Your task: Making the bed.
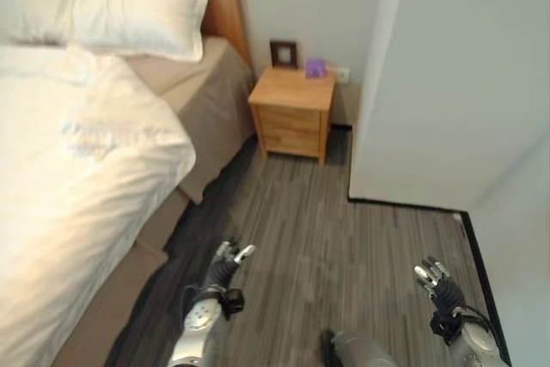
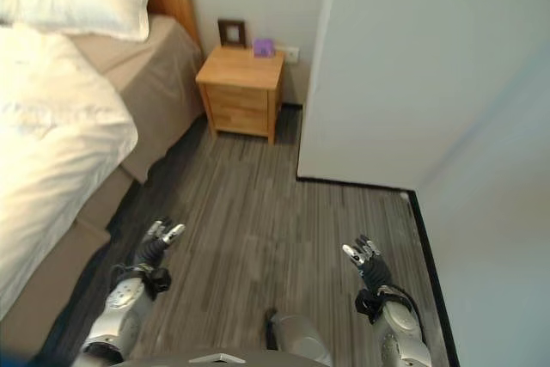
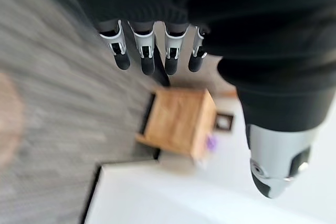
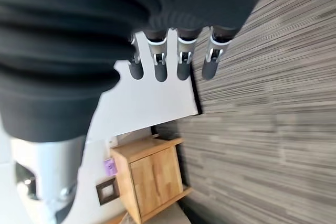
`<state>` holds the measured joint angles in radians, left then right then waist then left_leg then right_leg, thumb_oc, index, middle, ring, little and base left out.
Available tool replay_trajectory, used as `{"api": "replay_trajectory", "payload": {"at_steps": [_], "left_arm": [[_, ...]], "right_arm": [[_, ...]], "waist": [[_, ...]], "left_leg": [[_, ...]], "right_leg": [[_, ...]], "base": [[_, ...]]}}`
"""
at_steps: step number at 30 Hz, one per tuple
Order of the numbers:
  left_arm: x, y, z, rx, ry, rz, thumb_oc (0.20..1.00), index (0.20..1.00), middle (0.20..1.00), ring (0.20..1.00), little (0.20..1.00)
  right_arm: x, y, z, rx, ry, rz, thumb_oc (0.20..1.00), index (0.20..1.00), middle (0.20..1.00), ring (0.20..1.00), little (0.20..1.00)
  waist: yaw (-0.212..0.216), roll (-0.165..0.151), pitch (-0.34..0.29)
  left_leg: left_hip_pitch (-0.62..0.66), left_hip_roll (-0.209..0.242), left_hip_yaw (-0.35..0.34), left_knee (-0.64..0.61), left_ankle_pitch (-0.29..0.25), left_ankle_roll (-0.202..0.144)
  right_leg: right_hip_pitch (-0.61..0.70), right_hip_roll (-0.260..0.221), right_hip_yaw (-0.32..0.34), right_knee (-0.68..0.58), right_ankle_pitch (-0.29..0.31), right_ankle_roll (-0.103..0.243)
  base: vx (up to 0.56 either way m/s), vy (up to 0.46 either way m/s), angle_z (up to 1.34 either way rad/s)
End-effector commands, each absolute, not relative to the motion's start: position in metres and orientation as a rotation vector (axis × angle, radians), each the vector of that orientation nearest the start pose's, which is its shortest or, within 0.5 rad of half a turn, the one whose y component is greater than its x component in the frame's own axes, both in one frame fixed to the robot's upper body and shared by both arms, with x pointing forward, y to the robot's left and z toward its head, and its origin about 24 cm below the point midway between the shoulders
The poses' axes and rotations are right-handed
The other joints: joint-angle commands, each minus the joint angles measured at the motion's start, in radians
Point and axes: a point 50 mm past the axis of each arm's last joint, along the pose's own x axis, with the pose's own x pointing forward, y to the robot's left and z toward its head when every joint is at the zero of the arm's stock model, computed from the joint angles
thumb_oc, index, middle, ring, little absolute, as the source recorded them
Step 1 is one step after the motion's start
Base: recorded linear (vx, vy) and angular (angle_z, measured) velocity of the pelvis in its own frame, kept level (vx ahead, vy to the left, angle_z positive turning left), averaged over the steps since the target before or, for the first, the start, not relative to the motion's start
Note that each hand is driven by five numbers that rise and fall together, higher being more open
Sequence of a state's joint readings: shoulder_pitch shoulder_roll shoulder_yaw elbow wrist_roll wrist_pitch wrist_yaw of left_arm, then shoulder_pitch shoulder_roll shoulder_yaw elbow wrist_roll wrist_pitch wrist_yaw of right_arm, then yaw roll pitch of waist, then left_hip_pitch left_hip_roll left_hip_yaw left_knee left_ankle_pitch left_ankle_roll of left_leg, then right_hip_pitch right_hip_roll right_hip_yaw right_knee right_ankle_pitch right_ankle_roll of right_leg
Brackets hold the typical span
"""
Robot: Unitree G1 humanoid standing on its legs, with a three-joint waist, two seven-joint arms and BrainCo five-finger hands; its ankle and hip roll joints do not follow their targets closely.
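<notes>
The bed (image 1: 198,118) stands at the left, with a tan fitted sheet and a rumpled white duvet (image 1: 77,169) thrown back over its near half. Two white pillows (image 1: 137,10) lean on the wooden headboard (image 1: 225,10). My left hand (image 1: 225,268) hovers over the floor just off the bed's long side, fingers relaxed and holding nothing. My right hand (image 1: 438,285) hangs low at the right, also open and apart from everything. The wrist views show each hand's fingers (image 3: 148,56) (image 4: 160,61) straight, with only floor, furniture and white walls beyond.
A wooden nightstand (image 1: 292,109) with a dark picture frame (image 1: 283,53) and a small purple object (image 1: 314,67) stands by the headboard. A white wall corner (image 1: 378,126) juts out at the right. Grey striped floor (image 1: 326,238) lies between bed and wall.
</notes>
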<state>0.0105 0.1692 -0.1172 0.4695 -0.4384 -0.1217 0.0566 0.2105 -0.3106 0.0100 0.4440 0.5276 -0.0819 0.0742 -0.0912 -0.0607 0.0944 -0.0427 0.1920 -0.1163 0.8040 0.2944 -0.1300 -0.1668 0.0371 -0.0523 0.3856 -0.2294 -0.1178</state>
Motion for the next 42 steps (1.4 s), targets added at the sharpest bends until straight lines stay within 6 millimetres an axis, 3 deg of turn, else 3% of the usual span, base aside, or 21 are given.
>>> {"api": "replay_trajectory", "payload": {"at_steps": [1, 3, 5, 7, 8, 9, 11, 14, 15, 16, 17, 19, 20, 22, 23, 25, 26, 28, 30, 35, 42], "left_arm": [[0.235, 0.221, -0.031, -0.196, 0.246, 0.198, 1.0, 1.0, 1.0, 1.0, 1.0], [0.235, 0.217, -0.033, -0.212, 0.251, 0.189, 1.0, 1.0, 1.0, 1.0, 1.0], [0.229, 0.213, -0.042, -0.207, 0.286, 0.167, 1.0, 1.0, 1.0, 1.0, 1.0], [0.226, 0.213, -0.044, -0.205, 0.297, 0.17, 1.0, 1.0, 1.0, 1.0, 1.0], [0.222, 0.218, -0.047, -0.19, 0.305, 0.181, 1.0, 1.0, 1.0, 1.0, 1.0], [0.218, 0.224, -0.048, -0.18, 0.314, 0.208, 1.0, 1.0, 1.0, 1.0, 1.0], [0.212, 0.231, -0.049, -0.178, 0.316, 0.237, 1.0, 1.0, 1.0, 1.0, 1.0], [0.205, 0.237, -0.053, -0.172, 0.331, 0.276, 1.0, 1.0, 1.0, 1.0, 1.0], [0.206, 0.242, -0.05, -0.155, 0.322, 0.286, 1.0, 1.0, 1.0, 1.0, 1.0], [0.207, 0.243, -0.047, -0.149, 0.309, 0.29, 1.0, 1.0, 1.0, 1.0, 1.0], [0.213, 0.245, -0.04, -0.14, 0.28, 0.295, 1.0, 1.0, 1.0, 1.0, 1.0], [0.216, 0.245, -0.037, -0.129, 0.27, 0.281, 1.0, 1.0, 1.0, 1.0, 1.0], [0.219, 0.245, -0.035, -0.083, 0.266, 0.261, 1.0, 1.0, 1.0, 1.0, 1.0], [0.224, 0.241, -0.032, -0.058, 0.255, 0.217, 1.0, 1.0, 1.0, 1.0, 1.0], [0.224, 0.241, -0.032, -0.059, 0.256, 0.217, 1.0, 1.0, 1.0, 1.0, 1.0], [0.225, 0.238, -0.032, -0.046, 0.253, 0.193, 1.0, 1.0, 1.0, 1.0, 1.0], [0.226, 0.243, -0.029, -0.009, 0.247, 0.205, 1.0, 1.0, 1.0, 1.0, 1.0], [0.223, 0.236, -0.036, -0.012, 0.281, 0.166, 1.0, 1.0, 1.0, 1.0, 1.0], [0.223, 0.229, -0.042, -0.04, 0.302, 0.156, 1.0, 1.0, 1.0, 1.0, 1.0], [0.208, 0.227, -0.056, -0.081, 0.365, 0.164, 1.0, 1.0, 1.0, 1.0, 1.0], [0.201, 0.225, -0.062, -0.085, 0.398, 0.153, 1.0, 1.0, 1.0, 1.0, 1.0]], "right_arm": [[0.179, -0.259, -0.036, 0.1, 0.332, -0.15, 1.0, 1.0, 1.0, 1.0, 1.0], [0.18, -0.262, -0.03, 0.059, 0.309, -0.131, 1.0, 1.0, 1.0, 1.0, 1.0], [0.175, -0.263, -0.033, 0.029, 0.324, -0.11, 1.0, 1.0, 1.0, 1.0, 1.0], [0.174, -0.261, -0.034, 0.009, 0.338, -0.08, 1.0, 1.0, 1.0, 1.0, 1.0], [0.174, -0.256, -0.036, -0.03, 0.358, -0.035, 1.0, 1.0, 1.0, 1.0, 1.0], [0.176, -0.25, -0.037, -0.031, 0.362, -0.003, 1.0, 1.0, 1.0, 1.0, 1.0], [0.18, -0.241, -0.038, -0.029, 0.361, 0.041, 1.0, 1.0, 1.0, 1.0, 1.0], [0.184, -0.229, -0.042, -0.046, 0.374, 0.085, 1.0, 1.0, 1.0, 1.0, 1.0], [0.187, -0.224, -0.041, -0.037, 0.361, 0.099, 1.0, 1.0, 1.0, 1.0, 1.0], [0.19, -0.219, -0.04, -0.03, 0.354, 0.115, 1.0, 1.0, 1.0, 1.0, 1.0], [0.194, -0.212, -0.039, -0.031, 0.34, 0.139, 1.0, 1.0, 1.0, 1.0, 1.0], [0.194, -0.21, -0.039, -0.032, 0.34, 0.142, 1.0, 1.0, 1.0, 1.0, 1.0], [0.192, -0.211, -0.04, -0.031, 0.345, 0.14, 1.0, 1.0, 1.0, 1.0, 1.0], [0.186, -0.213, -0.044, -0.025, 0.373, 0.136, 1.0, 1.0, 1.0, 1.0, 1.0], [0.186, -0.214, -0.044, -0.025, 0.374, 0.136, 1.0, 1.0, 1.0, 1.0, 1.0], [0.181, -0.218, -0.046, -0.026, 0.391, 0.131, 1.0, 1.0, 1.0, 1.0, 1.0], [0.178, -0.224, -0.047, -0.058, 0.407, 0.124, 1.0, 1.0, 1.0, 1.0, 1.0], [0.174, -0.219, -0.05, -0.019, 0.421, 0.132, 1.0, 1.0, 1.0, 1.0, 1.0], [0.178, -0.218, -0.05, -0.049, 0.42, 0.158, 1.0, 1.0, 1.0, 1.0, 1.0], [0.185, -0.226, -0.041, -0.083, 0.385, 0.151, 1.0, 1.0, 1.0, 1.0, 1.0], [0.184, -0.225, -0.041, -0.095, 0.393, 0.166, 1.0, 1.0, 1.0, 1.0, 1.0]], "waist": [[0.002, -0.045, 0.047], [0.01, -0.048, 0.04], [0.016, -0.042, 0.024], [0.018, -0.042, 0.02], [0.031, -0.028, 0.015], [0.035, -0.021, 0.007], [0.048, -0.023, 0.002], [0.07, -0.026, -0.02], [0.077, -0.031, -0.023], [0.08, -0.029, -0.017], [0.074, -0.011, 0.009], [0.058, -0.003, 0.021], [0.027, 0.022, 0.038], [-0.009, 0.019, 0.035], [-0.014, 0.021, 0.036], [-0.055, 0.009, 0.033], [-0.057, 0.0, 0.034], [-0.031, -0.017, 0.018], [-0.025, -0.024, 0.016], [0.003, -0.013, 0.0], [0.013, -0.006, -0.008]], "left_leg": [[0.032, -0.065, 0.254, -0.233, -0.215, 0.076], [-0.022, -0.036, 0.357, -0.331, -0.245, 0.076], [-0.066, -0.058, 0.476, -0.543, -0.246, 0.073], [-0.074, -0.085, 0.5, -0.615, -0.236, 0.077], [-0.086, -0.109, 0.502, -0.734, -0.18, 0.07], [-0.091, -0.101, 0.536, -0.767, -0.15, 0.05], [-0.079, -0.1, 0.556, -0.761, -0.148, 0.065], [-0.065, -0.118, 0.567, -0.743, -0.203, 0.098], [-0.021, -0.152, 0.554, -0.763, -0.255, 0.122], [0.009, -0.168, 0.558, -0.779, -0.267, 0.141], [0.058, -0.165, 0.548, -0.799, -0.269, 0.174], [0.082, -0.163, 0.521, -0.807, -0.276, 0.18], [0.119, -0.156, 0.458, -0.82, -0.283, 0.178], [0.15, -0.169, 0.38, -0.835, -0.283, 0.151], [0.152, -0.168, 0.375, -0.835, -0.284, 0.151], [0.188, -0.186, 0.288, -0.846, -0.304, 0.137], [0.187, -0.18, 0.259, -0.846, -0.303, 0.13], [0.171, -0.181, 0.212, -0.826, -0.312, 0.132], [0.165, -0.189, 0.183, -0.83, -0.308, 0.132], [0.149, -0.179, 0.142, -0.864, -0.283, 0.118], [0.15, -0.177, 0.117, -0.882, -0.271, 0.112]], "right_leg": [[0.148, -0.085, 0.025, -0.353, 0.314, 0.161], [0.202, -0.1, -0.011, -0.385, 0.29, 0.167], [0.237, -0.102, -0.048, -0.414, 0.268, 0.183], [0.263, -0.103, -0.059, -0.427, 0.259, 0.19], [0.298, -0.085, -0.062, -0.442, 0.247, 0.197], [0.327, -0.078, -0.071, -0.45, 0.227, 0.2], [0.345, -0.071, -0.078, -0.453, 0.22, 0.195], [0.368, -0.108, -0.091, -0.413, 0.19, 0.221], [0.34, -0.152, -0.09, -0.259, 0.226, 0.254], [0.294, -0.171, -0.082, -0.14, 0.279, 0.279], [0.193, -0.186, -0.081, 0.085, 0.403, 0.289], [0.14, -0.177, -0.059, 0.166, 0.404, 0.284], [0.039, -0.139, -0.005, 0.202, 0.362, 0.26], [0.006, -0.139, 0.067, -0.028, 0.329, 0.242], [0.013, -0.138, 0.061, -0.035, 0.33, 0.242], [0.012, -0.09, 0.223, -0.266, 0.34, 0.273], [0.022, -0.062, 0.276, -0.275, 0.331, 0.293], [0.062, -0.089, 0.244, -0.274, 0.318, 0.27], [0.091, -0.079, 0.244, -0.301, 0.329, 0.266], [0.156, -0.073, 0.185, -0.405, 0.307, 0.239], [0.187, -0.065, 0.162, -0.433, 0.301, 0.222]], "base": [[0.31, -0.122, 0.47], [0.34, -0.073, -0.02], [0.38, -0.014, 0.21], [0.3, 0.012, 0.12], [0.47, 0.039, 0.54], [0.48, 0.035, 0.63], [0.34, 0.041, -0.08], [0.38, 0.155, -0.33], [0.37, 0.282, 0.26], [0.37, 0.329, 0.23], [0.15, 0.175, -0.05], [0.21, 0.081, 0.51], [0.39, 0.018, 1.21], [0.43, -0.102, 1.26], [0.39, -0.148, 1.32], [0.35, -0.125, 1.36], [0.22, -0.137, 1.13], [0.15, -0.194, 1.26], [0.17, -0.203, 1.38], [0.09, -0.118, 0.43], [0.02, -0.04, 0.13]]}}
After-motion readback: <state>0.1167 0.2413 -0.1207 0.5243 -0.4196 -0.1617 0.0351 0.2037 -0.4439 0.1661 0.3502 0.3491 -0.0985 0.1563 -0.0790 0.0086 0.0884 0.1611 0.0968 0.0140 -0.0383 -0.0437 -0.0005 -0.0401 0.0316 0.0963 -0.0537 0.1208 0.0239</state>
